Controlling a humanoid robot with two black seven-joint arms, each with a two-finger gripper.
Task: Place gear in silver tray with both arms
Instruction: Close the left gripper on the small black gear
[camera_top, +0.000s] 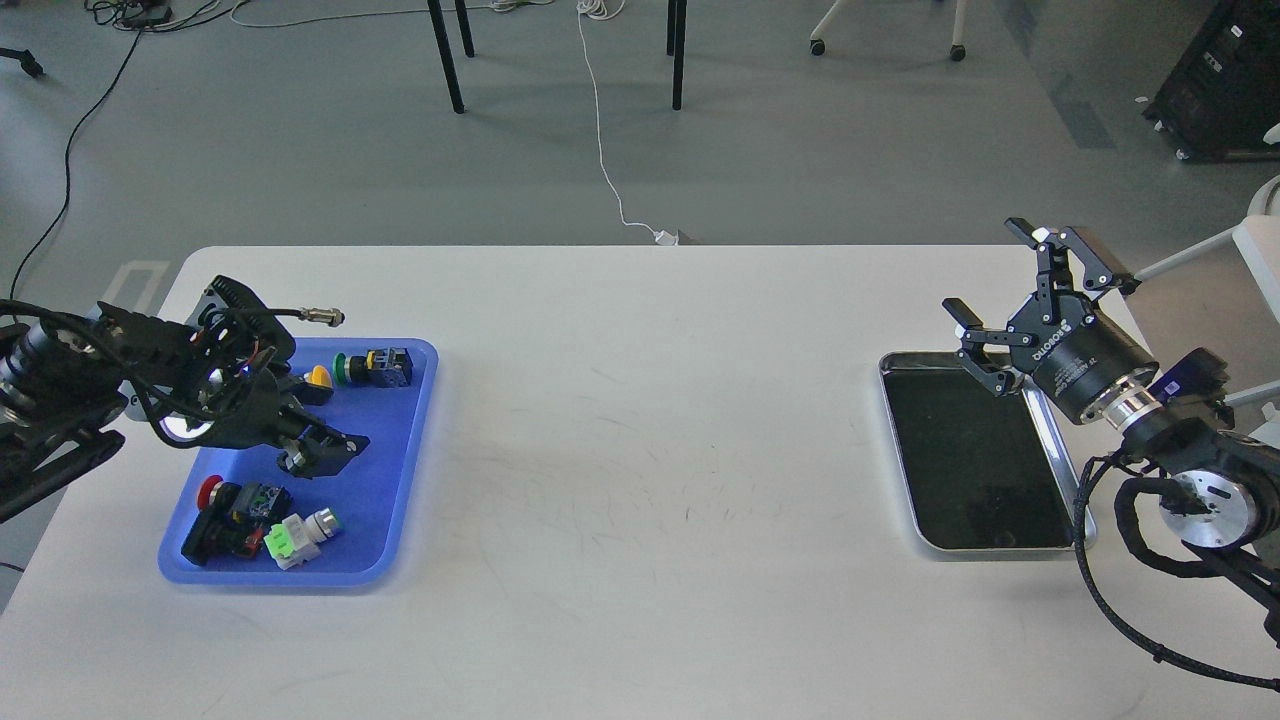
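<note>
The silver tray (960, 460) lies at the table's right side, its dark bottom bare. My right gripper (980, 265) is open and empty, held above the tray's far right corner. My left gripper (322, 452) is lowered into the blue tray (395, 450), at the spot where two small black gears lay. Its dark fingers cover that spot. A small black round piece (291, 463), probably a gear, shows at the fingers' left edge. I cannot tell whether the fingers hold anything. The second gear is hidden.
The blue tray also holds a yellow button (319, 377), a green-and-black switch (375, 367), a red-capped switch (228, 505) and a white-and-green part (298, 532). Cables and a connector (322, 317) hang off my left arm. Chair legs stand on the floor beyond the table.
</note>
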